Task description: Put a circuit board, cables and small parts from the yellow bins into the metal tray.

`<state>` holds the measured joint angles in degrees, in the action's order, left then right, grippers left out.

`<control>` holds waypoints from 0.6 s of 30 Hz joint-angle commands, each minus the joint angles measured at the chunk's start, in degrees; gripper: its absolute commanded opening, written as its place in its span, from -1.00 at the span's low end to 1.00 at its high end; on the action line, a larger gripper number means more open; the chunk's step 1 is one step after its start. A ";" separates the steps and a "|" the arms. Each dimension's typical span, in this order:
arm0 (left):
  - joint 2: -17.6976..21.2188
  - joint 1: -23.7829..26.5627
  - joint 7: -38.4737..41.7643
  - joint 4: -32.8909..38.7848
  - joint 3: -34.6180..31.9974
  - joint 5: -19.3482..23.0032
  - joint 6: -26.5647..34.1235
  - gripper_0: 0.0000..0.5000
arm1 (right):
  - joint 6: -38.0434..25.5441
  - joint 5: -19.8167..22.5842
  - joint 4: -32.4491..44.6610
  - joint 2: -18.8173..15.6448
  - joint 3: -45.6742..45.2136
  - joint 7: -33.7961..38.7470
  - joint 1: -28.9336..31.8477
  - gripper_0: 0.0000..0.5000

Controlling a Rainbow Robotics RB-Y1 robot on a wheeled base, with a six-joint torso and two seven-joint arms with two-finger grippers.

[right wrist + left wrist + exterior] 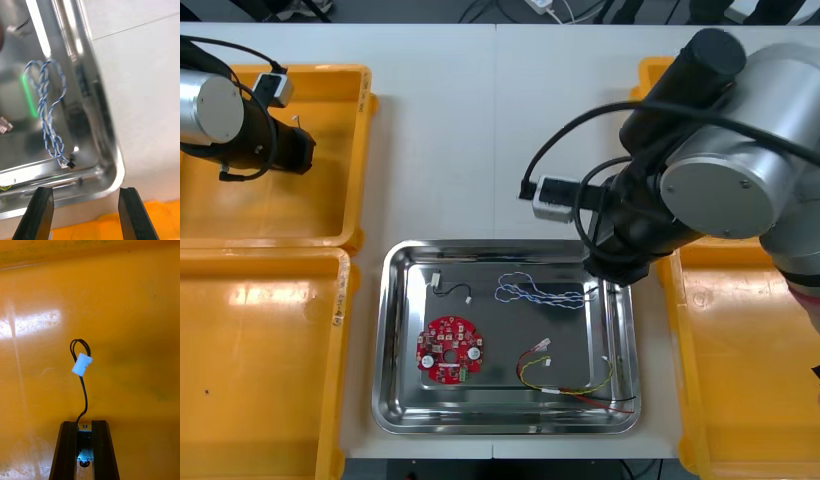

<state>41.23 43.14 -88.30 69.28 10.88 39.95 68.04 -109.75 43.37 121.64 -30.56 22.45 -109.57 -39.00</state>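
My left gripper (84, 427) is shut on a thin black cable (83, 397) with a white connector (81, 364), which stands up from the fingers over the bin's orange floor. In the front view the left gripper (305, 150) hangs over the far left yellow bin (330, 215). My right gripper (85, 210) is open with nothing between its fingers, over the far right corner of the metal tray (112, 165), just past the twisted blue and white cable (48, 112). In the tray (395, 330) lie a red circuit board (450, 350), the blue and white cable (540, 292), a short black cable (448, 288) and a red and yellow cable (575, 385).
The near left yellow bin (260, 360) stands beside the tray. The right arm (710, 170) covers much of the right-hand yellow bins (740, 340). Bare table (460, 130) lies beyond the tray. A bin's edge (112, 225) shows between the right fingers.
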 commanded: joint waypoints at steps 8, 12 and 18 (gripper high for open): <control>1.66 -0.60 -1.70 9.21 -4.90 -2.24 15.45 -1.00 | -0.25 6.99 2.46 -9.25 -7.60 13.24 -4.24 1.00; 1.57 -0.60 -1.00 13.16 -6.04 -2.95 20.64 -1.00 | -0.25 7.43 2.29 -11.98 -9.18 18.07 -4.24 1.00; 0.78 -2.80 0.94 20.81 -8.77 -3.30 26.26 -1.00 | -0.25 9.81 -0.96 -15.58 -12.34 26.16 -4.15 1.00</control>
<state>41.23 42.32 -88.29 85.71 5.17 37.36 92.74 -109.76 52.24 121.52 -43.15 13.38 -86.68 -41.04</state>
